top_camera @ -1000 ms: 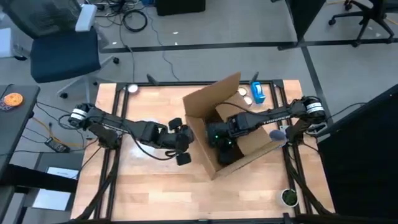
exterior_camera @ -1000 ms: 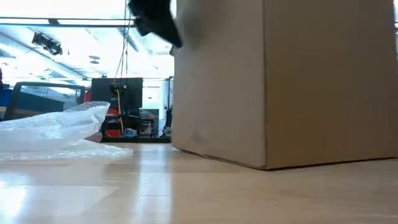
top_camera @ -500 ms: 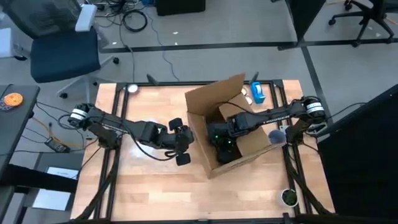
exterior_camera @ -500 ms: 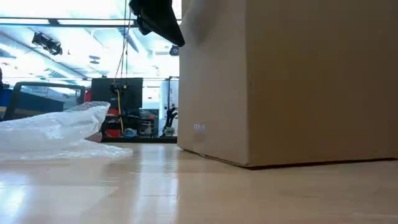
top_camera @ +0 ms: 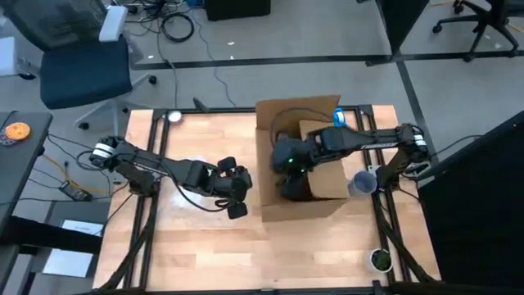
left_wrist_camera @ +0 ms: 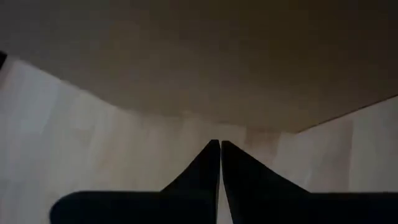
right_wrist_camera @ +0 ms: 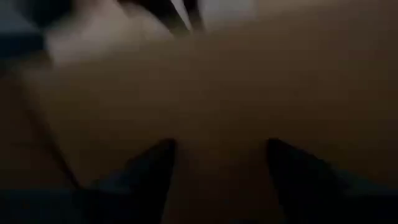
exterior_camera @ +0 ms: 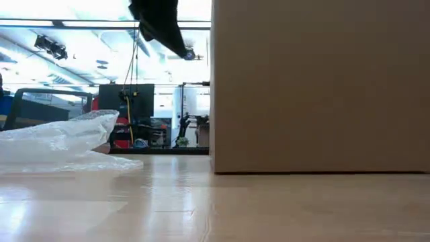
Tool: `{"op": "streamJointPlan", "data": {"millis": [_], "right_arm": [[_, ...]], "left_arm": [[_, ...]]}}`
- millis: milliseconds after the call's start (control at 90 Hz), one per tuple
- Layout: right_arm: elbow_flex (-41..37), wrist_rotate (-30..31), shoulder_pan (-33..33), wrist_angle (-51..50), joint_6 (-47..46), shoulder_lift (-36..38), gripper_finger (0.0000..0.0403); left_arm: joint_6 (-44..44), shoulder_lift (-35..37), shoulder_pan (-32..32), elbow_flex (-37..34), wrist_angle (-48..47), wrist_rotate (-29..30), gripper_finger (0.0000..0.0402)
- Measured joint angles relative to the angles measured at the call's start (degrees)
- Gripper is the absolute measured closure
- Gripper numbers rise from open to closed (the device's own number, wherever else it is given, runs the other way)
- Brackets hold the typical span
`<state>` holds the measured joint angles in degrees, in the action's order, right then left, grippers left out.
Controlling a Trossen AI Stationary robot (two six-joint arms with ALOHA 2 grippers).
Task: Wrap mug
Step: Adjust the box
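1. Left gripper (top_camera: 237,190) hangs just beside the cardboard box (top_camera: 299,205), jaws closed, empty.
2. Right gripper (right_wrist_camera: 217,155) reaches inside the box, jaws open, holding nothing I can see.
3. Bubble wrap (exterior_camera: 64,141) lies well apart on the surface (exterior_camera: 134,202).
4. A cup, perhaps the mug, stands beside the box. Risk: the arm inside drags or tips the light box.
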<state>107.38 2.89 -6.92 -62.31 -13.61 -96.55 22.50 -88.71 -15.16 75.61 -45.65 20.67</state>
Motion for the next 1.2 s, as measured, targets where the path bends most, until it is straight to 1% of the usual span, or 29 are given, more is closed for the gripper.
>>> {"op": "streamJointPlan", "data": {"millis": [267,467,578,756,822,944,1011,1056,1133,1200], "right_arm": [[13.74,0.81,-2.11,-0.78,3.59,0.06,0.0163],[20.27,0.81,-6.07,-0.8,6.21,0.06,0.0165],[22.76,0.81,-10.47,-0.48,7.7,0.04,0.0172],[23.84,0.93,-20.99,4.19,9.77,0.34,0.0181],[23.77,5.15,-24.31,2.36,8.58,-0.02,0.0185],[23.18,18.8,-28.16,-5.5,3.52,-1.0,0.0188],[21.97,24.91,-29.01,-7.84,-0.28,-1.12,0.0188],[20.96,26.93,-29.11,-8.76,-2.03,-1.03,0.0188],[19.25,27.4,-28.8,-9.56,-4.46,-1.02,0.019],[16.82,27.39,-27.88,-9.6,-5.92,-1.03,0.0194]], "left_arm": [[1.98,0.0,-1.97,0.0,-3.31,0.02,0.0402],[4.48,0.0,-6.53,0.0,-4.35,0.04,0.0402],[5.61,0.0,-10.02,0.0,-4.48,0.04,0.0402],[7.42,0.02,-16.12,0.0,-4.21,0.2,0.0402],[9.16,0.02,-17.86,0.0,-3.27,1.25,0.0402],[11.67,0.02,-20.54,0.0,-1.49,5.54,0.0402],[12.71,0.02,-21.82,0.0,-0.09,8.62,0.0402],[12.9,0.02,-22.56,0.0,0.7,10.24,0.0402],[12.77,0.02,-23.54,0.0,2.36,12.37,0.0402],[12.63,0.02,-24.08,0.0,3.1,12.89,0.0402]]}}
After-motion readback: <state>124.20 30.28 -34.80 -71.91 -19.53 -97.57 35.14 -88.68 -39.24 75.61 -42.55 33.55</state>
